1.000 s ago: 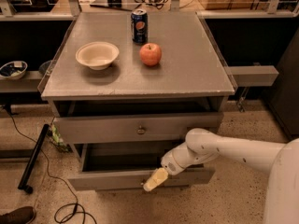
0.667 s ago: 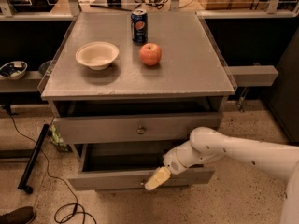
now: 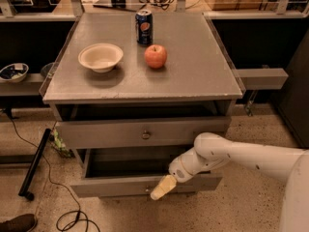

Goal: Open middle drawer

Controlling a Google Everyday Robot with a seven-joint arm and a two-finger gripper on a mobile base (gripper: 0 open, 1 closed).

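Note:
The middle drawer is the lower of the two grey fronts in view. It stands pulled out from the cabinet, its dark inside showing behind the front panel. My gripper hangs with its yellowish tip against the centre of that panel, just right of the knob. The white arm reaches in from the right. Above it, another grey drawer with a round metal knob stands slightly out, with a dark gap under the tabletop.
On the grey cabinet top are a white bowl, a red apple and a blue soda can. A black pole and cables lie on the floor at the left. A shoe tip is at the bottom left.
The arm's elbow has shifted slightly to the right. The gripper and the pulled-out drawer have barely moved.

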